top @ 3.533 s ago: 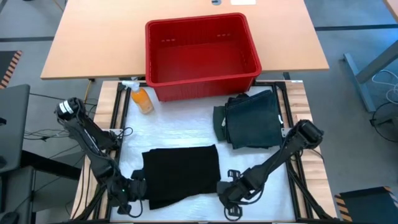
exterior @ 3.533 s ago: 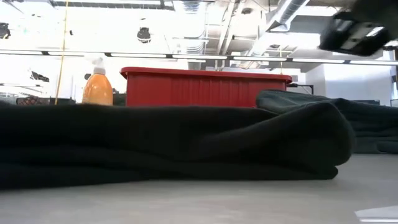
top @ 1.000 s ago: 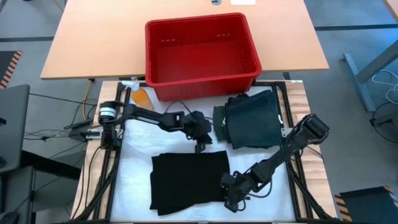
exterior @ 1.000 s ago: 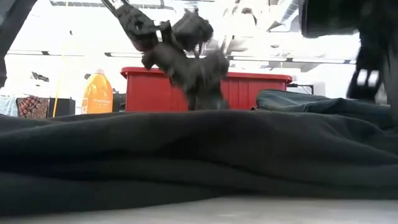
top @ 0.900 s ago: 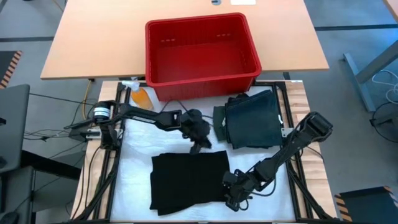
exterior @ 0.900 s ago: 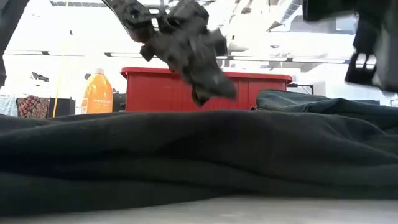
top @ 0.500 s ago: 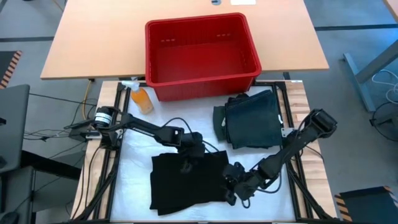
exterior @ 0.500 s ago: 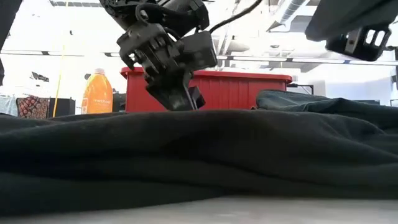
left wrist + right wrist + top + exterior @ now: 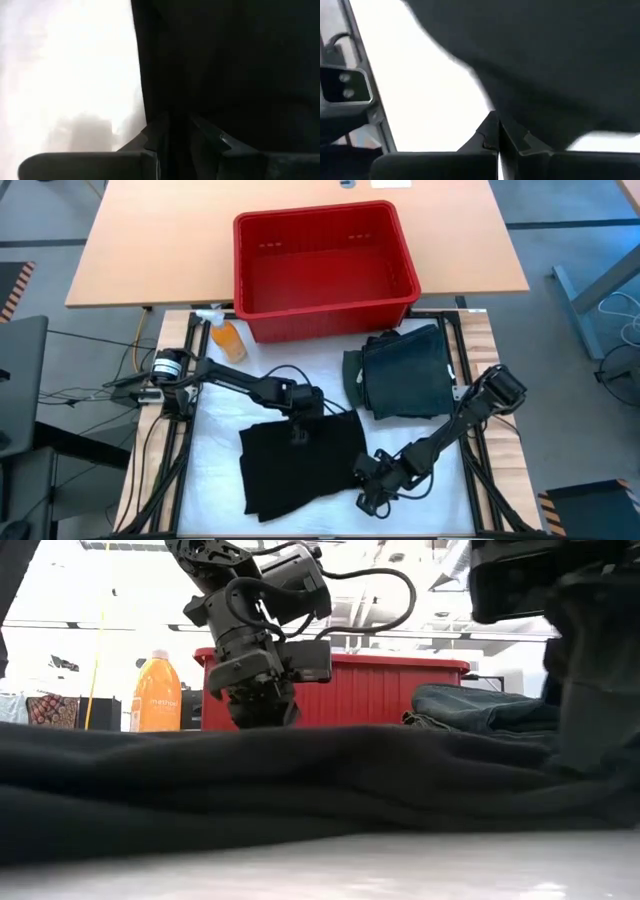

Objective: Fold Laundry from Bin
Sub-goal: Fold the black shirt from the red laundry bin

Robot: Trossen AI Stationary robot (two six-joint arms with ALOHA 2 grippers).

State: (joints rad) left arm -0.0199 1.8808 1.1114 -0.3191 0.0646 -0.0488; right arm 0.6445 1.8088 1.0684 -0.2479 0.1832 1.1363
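A black garment [image 9: 300,465] lies flat and folded on the white table cover, near the front. My left gripper [image 9: 300,427] is down on its far edge, shut on the cloth; it also shows in the low view [image 9: 262,710]. My right gripper [image 9: 368,486] is shut at the garment's near right corner. A folded dark green stack [image 9: 405,375] lies at the right. The red bin [image 9: 325,315] stands at the back with nothing showing inside it. My left gripper pinches the black garment's far edge [image 9: 165,107] between its two fingers, coming from above and pointing down. The cloth lies on the table around the fingers; how many layers cannot be told. My right gripper is shut on the garment's near right corner [image 9: 520,117], slanting in from the table's right. The cloth there rises a little off the table toward the fingers.
An orange spray bottle [image 9: 228,338] stands left of the bin's front wall. The dark green stack lies close to the right of the black garment. The bin's front wall [image 9: 400,685] bounds the far side. Bare white cover lies left of the garment.
My left gripper has come down and toward the far side, from above the bare cover onto the black garment's far edge. The garment's far edge has bunched slightly and shifted toward the right. My right gripper has stayed near the garment's near right corner.
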